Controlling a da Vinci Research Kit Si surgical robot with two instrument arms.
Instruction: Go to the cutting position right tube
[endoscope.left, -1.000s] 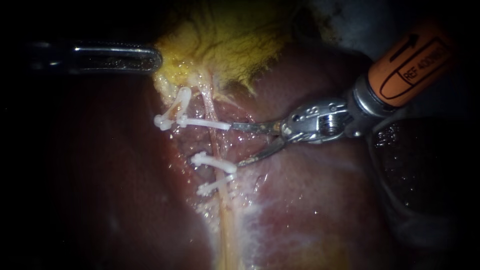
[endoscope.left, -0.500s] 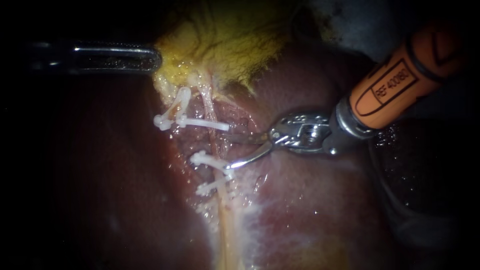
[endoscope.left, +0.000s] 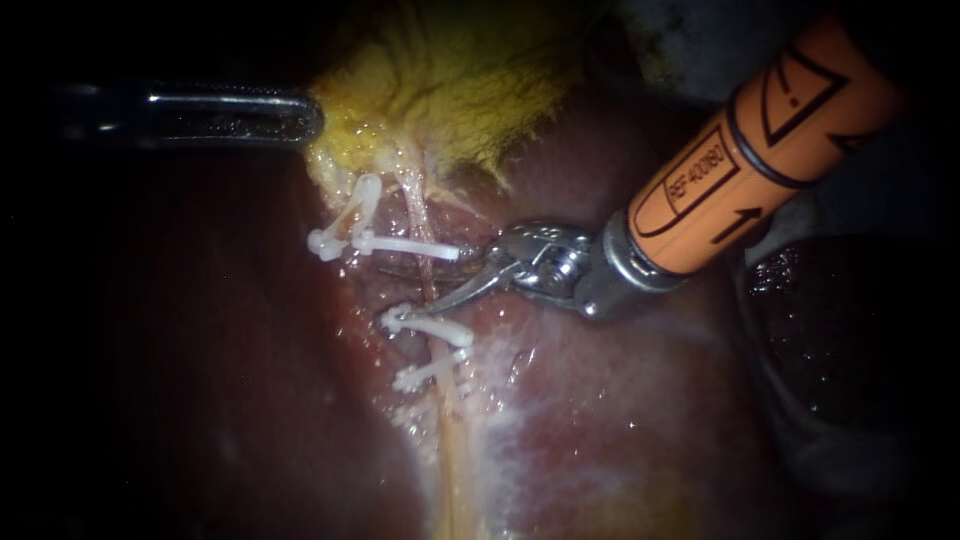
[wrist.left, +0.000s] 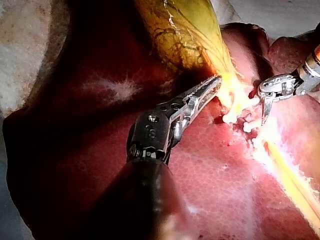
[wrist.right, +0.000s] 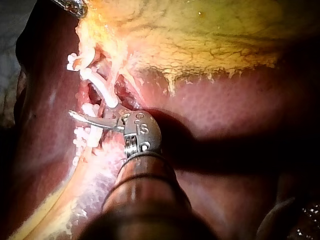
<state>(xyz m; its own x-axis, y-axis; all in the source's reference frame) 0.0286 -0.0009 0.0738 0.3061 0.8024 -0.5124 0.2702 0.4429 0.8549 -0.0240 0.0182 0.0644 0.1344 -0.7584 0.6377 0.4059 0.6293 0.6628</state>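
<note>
Over liver (endoscope.left: 600, 400), endoscope shows right tool (endoscope.left: 410, 288) open; wrist view does too.

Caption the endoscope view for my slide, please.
Orange-collared metal right instrument, open, at the pale right tube between two white plastic clips on dark red liver.

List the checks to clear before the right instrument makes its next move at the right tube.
1. Right instrument open: ok.
2. Right tube lying between its blades: ok.
3. Upper clip on one side of the blades, lower clip on the other: ok.
4. Lower blade clear of the lower clip: cannot tell, they look very close.
5. Left instrument away from the cutting spot: ok.
</note>
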